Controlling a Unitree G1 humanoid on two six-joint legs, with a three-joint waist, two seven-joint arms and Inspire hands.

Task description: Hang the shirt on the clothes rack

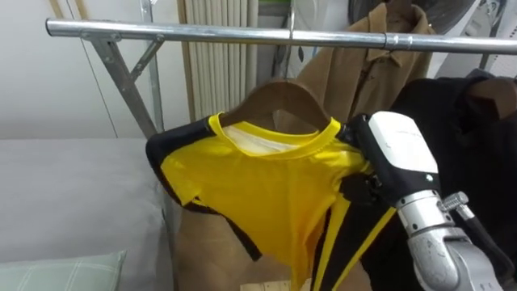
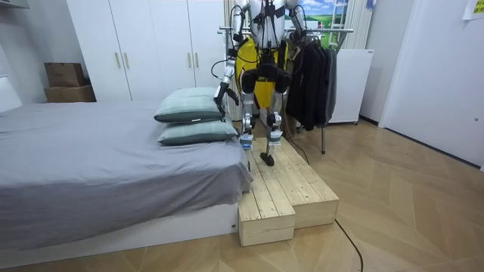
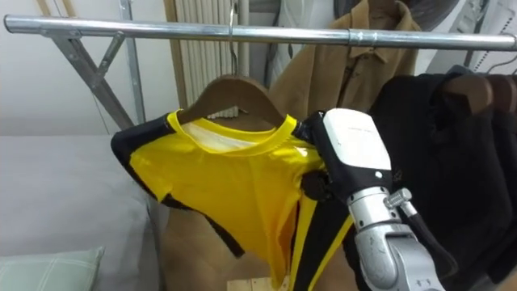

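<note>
While I watch through the head camera, the metal rail (image 1: 242, 33) runs across the top of the view, and I place everything by it. The yellow and black shirt (image 1: 258, 186) is on a wooden hanger (image 1: 275, 97) whose wire hook goes up to the rail near its middle. I cannot make out whether the hook sits fully over the bar. The shirt hangs below the rail, tilted, with its collar up.

The right hand (image 1: 396, 145) is raised below the rail at the shirt's right shoulder, its white back towards me. Its fingers are lost behind the cloth, so I cannot tell whether they pinch the shirt or lie spread. Behind the shirt a brown coat (image 1: 363, 73) hangs from the rail, and dark garments (image 1: 468, 121) hang beneath its right end.

Below the rail's left end lies the grey bed (image 1: 73, 194) with a pale green pillow (image 1: 65, 271). In the room view the robot stands upright on a wooden platform (image 2: 287, 189), facing the rail. The left hand (image 2: 221, 91) hangs low beside the pillows, well under the rail, too small for me to read its fingers.
</note>
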